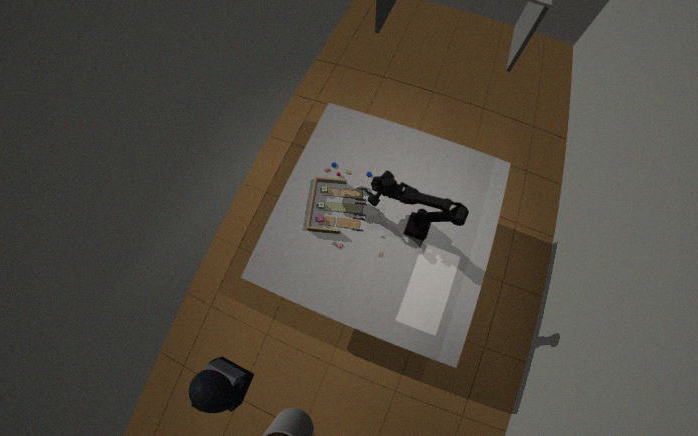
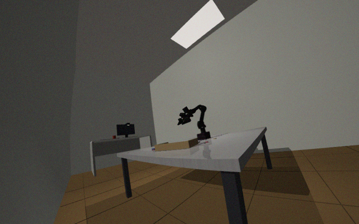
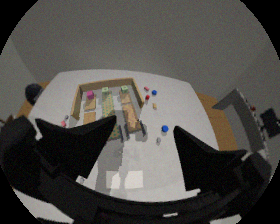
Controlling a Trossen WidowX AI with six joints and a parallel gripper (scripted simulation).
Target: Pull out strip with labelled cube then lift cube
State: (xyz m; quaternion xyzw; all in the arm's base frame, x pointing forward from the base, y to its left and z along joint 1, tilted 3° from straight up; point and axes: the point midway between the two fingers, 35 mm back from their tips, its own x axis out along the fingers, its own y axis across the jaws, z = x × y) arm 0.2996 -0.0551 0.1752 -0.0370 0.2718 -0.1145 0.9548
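A wooden-walled tray (image 1: 311,204) (image 2: 172,145) (image 3: 105,82) holds three strips. The middle green strip (image 1: 343,207) (image 3: 108,106) looks unbroken and has a light green cube (image 1: 321,205) (image 3: 105,90) with a mark at its far end. An orange strip (image 1: 350,192) (image 3: 131,118) beside it shows a break and has another light green marked cube (image 1: 324,189) (image 3: 124,89). The third strip (image 1: 348,223) (image 3: 89,118) is split by a gap and has a magenta cube (image 1: 320,218) (image 3: 90,94). The marks are too small to read. My gripper (image 1: 369,194) (image 3: 145,124) is open and empty, above the table near the strips' handle ends.
Blue balls (image 1: 334,164) (image 3: 165,128) and small red and tan pieces lie beside the tray on the white table (image 1: 297,270) (image 2: 219,152). Dark upright handles (image 3: 142,128) stand at the strips' near ends. A bright light patch (image 1: 427,297) falls near the arm's base.
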